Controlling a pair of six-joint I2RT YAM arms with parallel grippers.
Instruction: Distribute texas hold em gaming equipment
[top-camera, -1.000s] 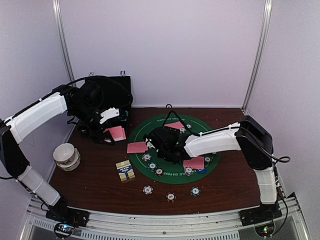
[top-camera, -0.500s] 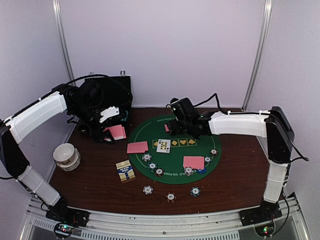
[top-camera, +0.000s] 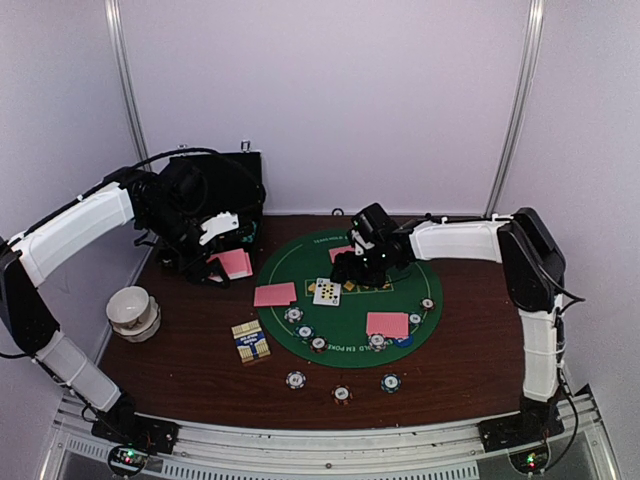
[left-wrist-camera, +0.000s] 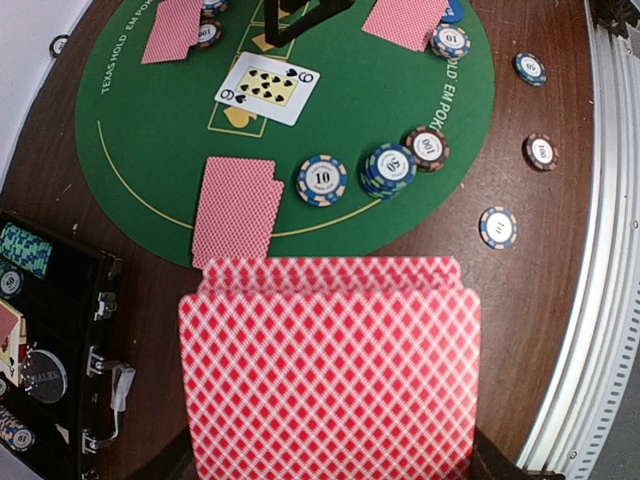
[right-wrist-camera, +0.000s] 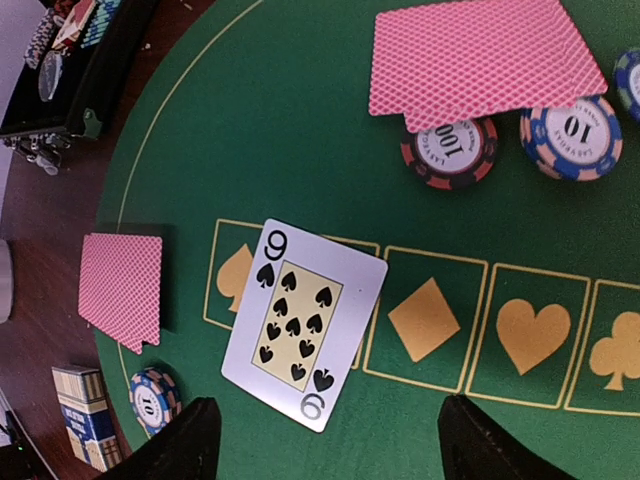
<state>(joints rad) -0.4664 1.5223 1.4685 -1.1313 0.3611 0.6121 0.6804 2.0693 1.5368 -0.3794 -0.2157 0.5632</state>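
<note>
My left gripper (top-camera: 224, 260) is shut on a stack of pink-backed playing cards (left-wrist-camera: 330, 370) above the table's left side, and the stack hides its fingers. A nine of spades (right-wrist-camera: 305, 325) lies face up on the green mat (top-camera: 350, 350). My right gripper (right-wrist-camera: 330, 445) hovers open just behind it with nothing between its fingers. Face-down cards (top-camera: 275, 294) (top-camera: 387, 324) (top-camera: 342, 253) lie on the mat. Poker chips (left-wrist-camera: 389, 168) (right-wrist-camera: 449, 150) sit on the mat. Three more chips (top-camera: 342, 394) lie on the wood near the front.
The black chip case (top-camera: 215, 190) stands open at the back left, under the left arm. A white bowl (top-camera: 133, 310) sits at the left edge. A small card box (top-camera: 250, 341) lies by the mat's left rim. The metal rail (left-wrist-camera: 600, 250) bounds the front.
The right gripper left the mat's left-centre, where the nine of spades now lies face up, swung to the far side, then came back a little. The left arm held still.
</note>
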